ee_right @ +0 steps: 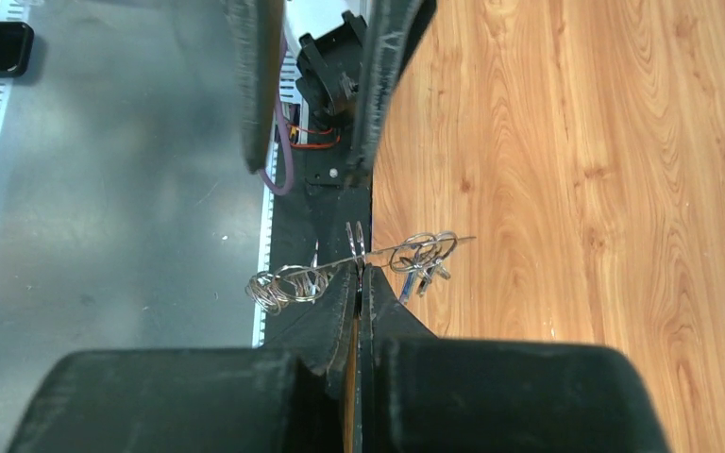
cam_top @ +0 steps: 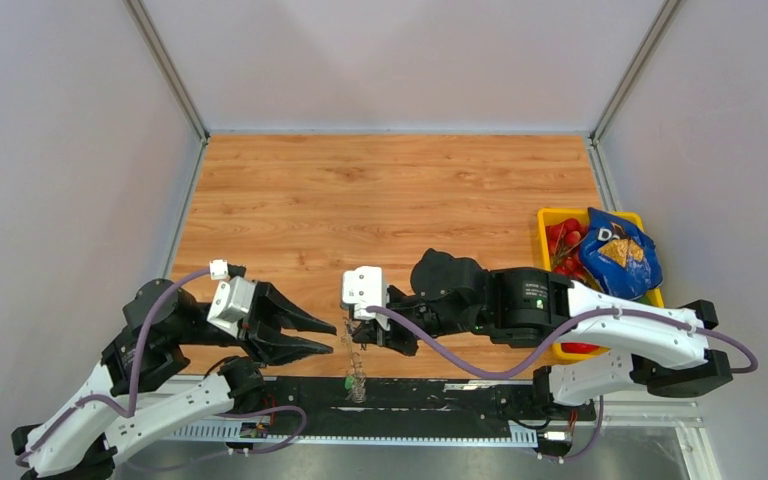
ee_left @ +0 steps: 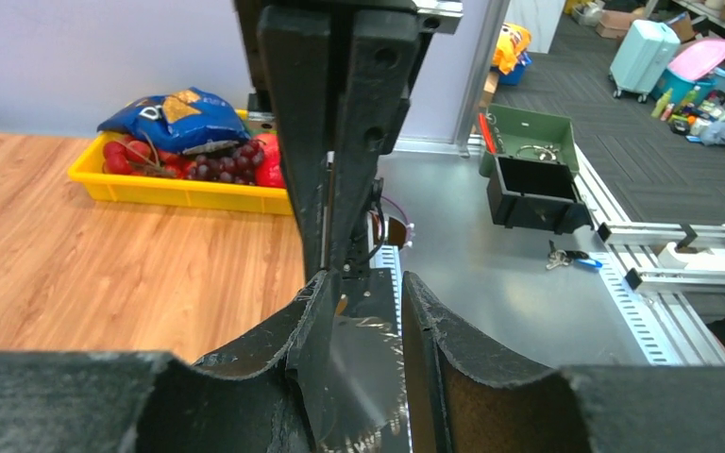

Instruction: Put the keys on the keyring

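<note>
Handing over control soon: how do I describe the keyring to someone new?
Go to the front edge of the wooden table, about midway along. The keyring hangs from the right gripper, jaws shut: a thin silver wire strung with small metal loops and a green tag.

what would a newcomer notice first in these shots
The two black grippers meet nose to nose at the near edge of the wooden table. The right gripper is pinched shut on the thin keyring, and the left gripper faces it open. The next eye-catcher is the yellow bin at the table's right side, holding a blue chip bag and red fruit.
</note>
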Available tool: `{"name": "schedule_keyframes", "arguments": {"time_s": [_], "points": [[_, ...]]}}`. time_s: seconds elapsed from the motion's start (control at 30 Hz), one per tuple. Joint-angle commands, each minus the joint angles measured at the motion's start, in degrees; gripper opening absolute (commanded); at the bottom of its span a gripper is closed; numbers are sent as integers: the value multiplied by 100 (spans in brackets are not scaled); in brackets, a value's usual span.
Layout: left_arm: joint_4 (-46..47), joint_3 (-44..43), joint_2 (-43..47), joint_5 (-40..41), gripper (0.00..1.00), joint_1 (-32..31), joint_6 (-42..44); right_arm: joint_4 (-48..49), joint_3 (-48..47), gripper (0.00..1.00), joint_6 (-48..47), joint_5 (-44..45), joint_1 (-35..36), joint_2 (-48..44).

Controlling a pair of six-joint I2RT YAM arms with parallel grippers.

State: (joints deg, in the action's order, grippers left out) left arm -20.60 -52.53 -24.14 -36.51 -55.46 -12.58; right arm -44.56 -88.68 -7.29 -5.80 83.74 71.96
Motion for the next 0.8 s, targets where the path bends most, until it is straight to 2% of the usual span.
{"name": "schedule_keyframes", "arguments": {"time_s": [0.0,0.23,0.5,0.77], "points": [[-310,-290,-200,-209,41,-9,97,-18,-463,0,122,-196,-130,96],[-753,-473,-409,207,41,-9,240,-61,-644,0,96,-231,-200,263],[-742,-443,-186,921,43,-9,365,-99,-803,0,87,-252,-234,386],[-756,-398,-154,923,43,-12,353,-104,-1052,0,124,-161,-266,596]]}}
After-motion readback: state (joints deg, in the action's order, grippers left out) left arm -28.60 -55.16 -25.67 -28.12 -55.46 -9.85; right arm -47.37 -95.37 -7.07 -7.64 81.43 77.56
